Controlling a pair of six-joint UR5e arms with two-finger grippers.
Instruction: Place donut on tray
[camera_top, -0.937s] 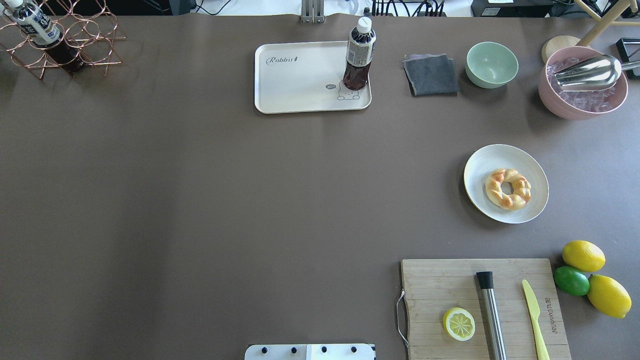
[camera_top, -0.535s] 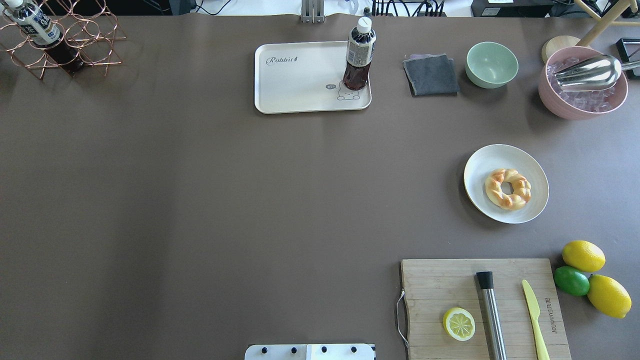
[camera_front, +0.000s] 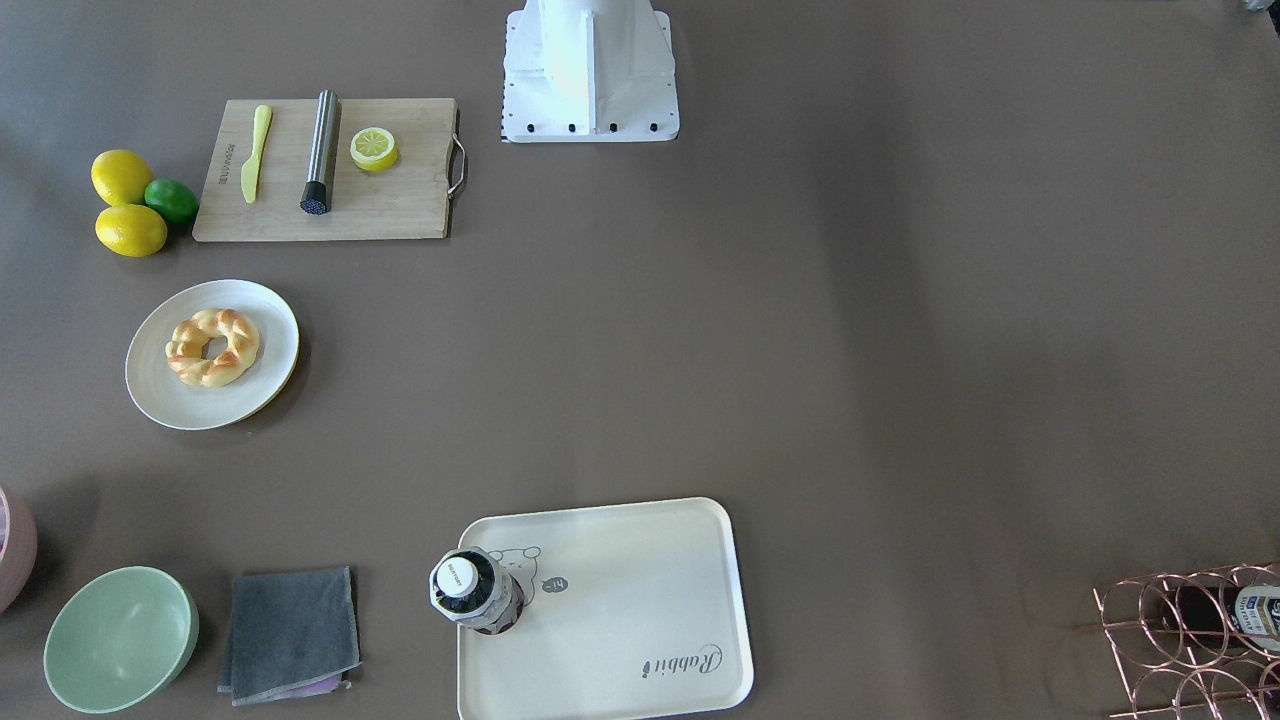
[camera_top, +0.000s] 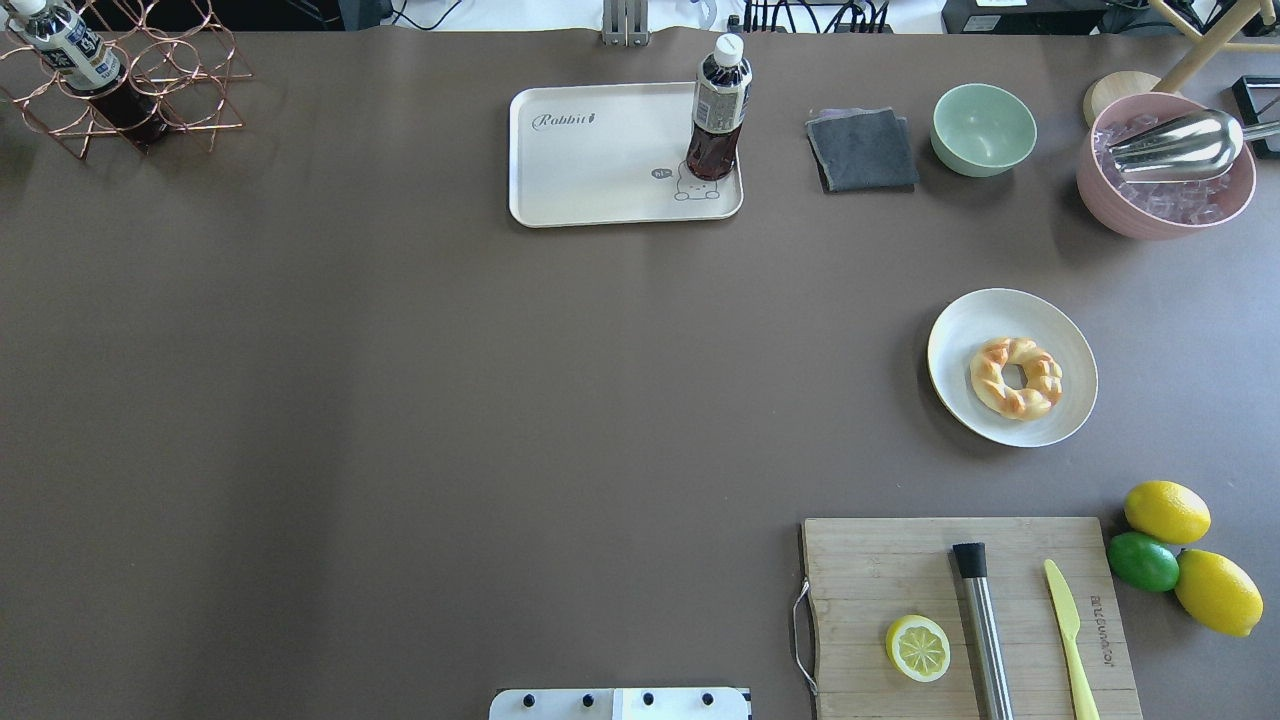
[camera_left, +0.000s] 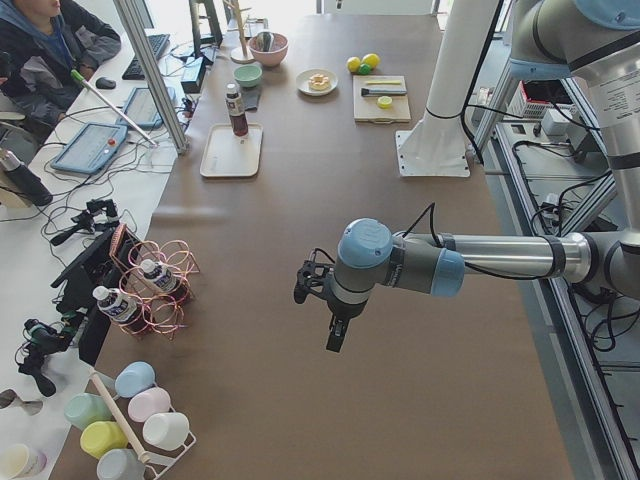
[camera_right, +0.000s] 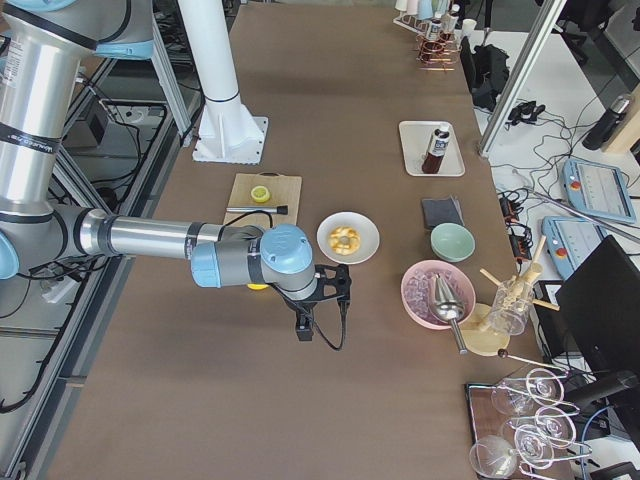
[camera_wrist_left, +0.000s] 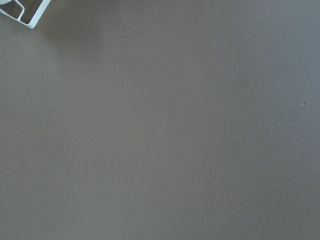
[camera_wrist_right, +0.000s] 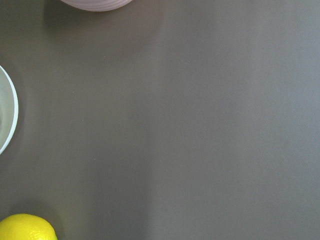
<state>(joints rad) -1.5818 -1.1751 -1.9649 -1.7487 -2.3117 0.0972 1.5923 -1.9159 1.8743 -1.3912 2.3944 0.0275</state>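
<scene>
Table (camera_top: 400, 400), brown and wide, holds everything. At its far edge from the robot, near the middle, sits the cream tray (camera_top: 600, 190); a dark bottle (camera_top: 716, 110) stands upright on the tray's corner, over the bear drawing. A wooden cutting board (camera_top: 880, 570) lies close to the robot on its right. Further out on that same side is a round white plate (camera_top: 1000, 310), and the donut (camera_top: 1015, 377) lies flat on it, well apart from the tray. The left gripper (camera_left: 333, 345) hangs over bare table towards the left end, and the right gripper (camera_right: 303, 330) hangs near the plate, touching nothing. Both show only from the side cameras, and their jaws are wide open
</scene>
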